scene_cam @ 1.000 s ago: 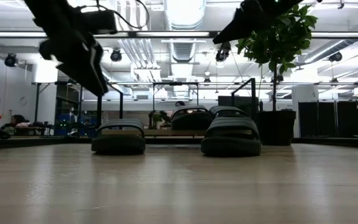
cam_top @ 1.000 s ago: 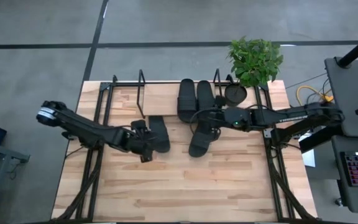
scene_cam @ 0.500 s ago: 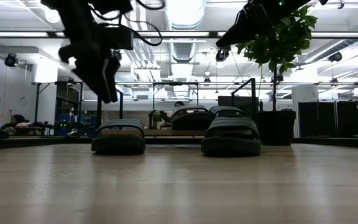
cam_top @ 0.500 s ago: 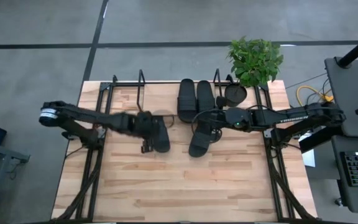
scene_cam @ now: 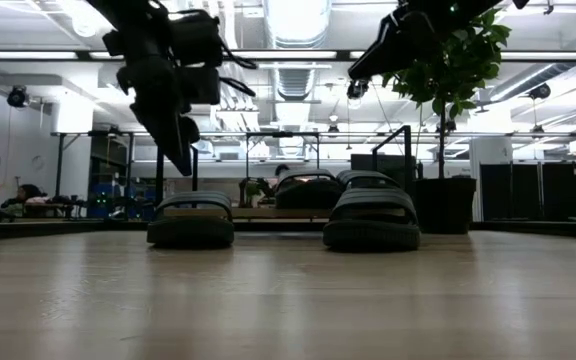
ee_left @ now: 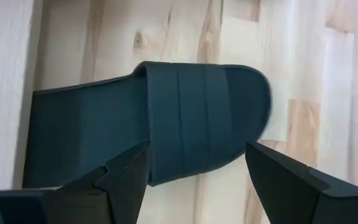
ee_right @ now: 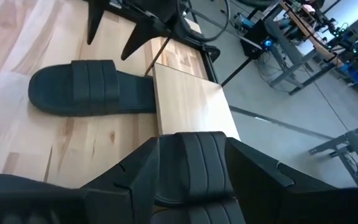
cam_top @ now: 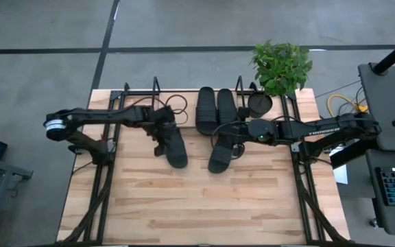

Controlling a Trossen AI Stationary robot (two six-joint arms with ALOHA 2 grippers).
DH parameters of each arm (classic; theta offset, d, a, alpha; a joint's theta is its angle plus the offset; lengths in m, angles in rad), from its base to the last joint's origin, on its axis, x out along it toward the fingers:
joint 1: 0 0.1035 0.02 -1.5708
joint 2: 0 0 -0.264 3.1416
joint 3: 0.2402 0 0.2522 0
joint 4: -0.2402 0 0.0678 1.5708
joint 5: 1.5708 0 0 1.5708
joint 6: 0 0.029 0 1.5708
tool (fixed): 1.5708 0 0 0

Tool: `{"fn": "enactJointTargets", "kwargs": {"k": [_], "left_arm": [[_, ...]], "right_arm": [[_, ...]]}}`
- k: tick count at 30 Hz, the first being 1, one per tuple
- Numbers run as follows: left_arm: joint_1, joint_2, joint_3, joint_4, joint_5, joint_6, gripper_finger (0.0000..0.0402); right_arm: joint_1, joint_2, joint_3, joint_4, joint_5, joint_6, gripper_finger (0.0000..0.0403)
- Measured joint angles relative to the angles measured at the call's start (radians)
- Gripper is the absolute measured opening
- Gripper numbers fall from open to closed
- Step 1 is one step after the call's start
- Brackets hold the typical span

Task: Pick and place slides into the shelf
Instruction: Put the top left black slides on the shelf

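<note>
Two black slides (cam_top: 215,108) lie side by side on the shelf (cam_top: 181,110), a light board between black wire uprights at the far edge. A third slide (cam_top: 175,147) lies sole down on the table, heel end by the board's near edge. A fourth slide (cam_top: 221,155) lies to its right. My left gripper (cam_top: 162,137) hangs open above the third slide (ee_left: 191,118), fingers slanting down on either side of its strap, clear of it in the low view (scene_cam: 182,158). My right gripper (cam_top: 227,132) stands open, high above the fourth slide (scene_cam: 371,222).
A black pot (cam_top: 259,104) with a green plant (cam_top: 280,65) stands at the shelf's right end, close to my right arm. The near half of the wooden tabletop (cam_top: 197,206) is bare boards. Black frame legs run along both side edges.
My left gripper has swung from the near left side of the third slide toward the far edge. It has turned about and now hangs over that slide. It has stayed open. None of the slides has moved.
</note>
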State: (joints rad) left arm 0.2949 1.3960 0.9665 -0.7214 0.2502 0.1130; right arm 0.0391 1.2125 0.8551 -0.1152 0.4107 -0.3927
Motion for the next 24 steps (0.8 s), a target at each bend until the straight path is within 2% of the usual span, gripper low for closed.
{"fn": "enactJointTargets", "kwargs": {"k": [12, 16, 21, 24], "left_arm": [[0.059, 0.125, 0.009, -0.003, 0.125, 0.066, 0.0249], [0.06, 0.174, 0.013, -0.005, 0.137, 0.085, 0.0249], [0.06, 0.207, 0.023, -0.031, 0.241, 0.102, 0.0249], [0.06, 0.212, 0.023, -0.04, 0.266, 0.104, 0.0241]], "right_arm": [[0.0, 0.0, 0.0, -0.009, 0.0, -0.001, 0.0173], [0.0, 0.0, 0.0, -0.009, 0.0, -0.002, 0.0173], [0.0, 0.0, 0.0, -0.01, 0.0, -0.002, 0.0173], [0.0, 0.0, 0.001, -0.01, 0.0, -0.002, 0.0173]]}}
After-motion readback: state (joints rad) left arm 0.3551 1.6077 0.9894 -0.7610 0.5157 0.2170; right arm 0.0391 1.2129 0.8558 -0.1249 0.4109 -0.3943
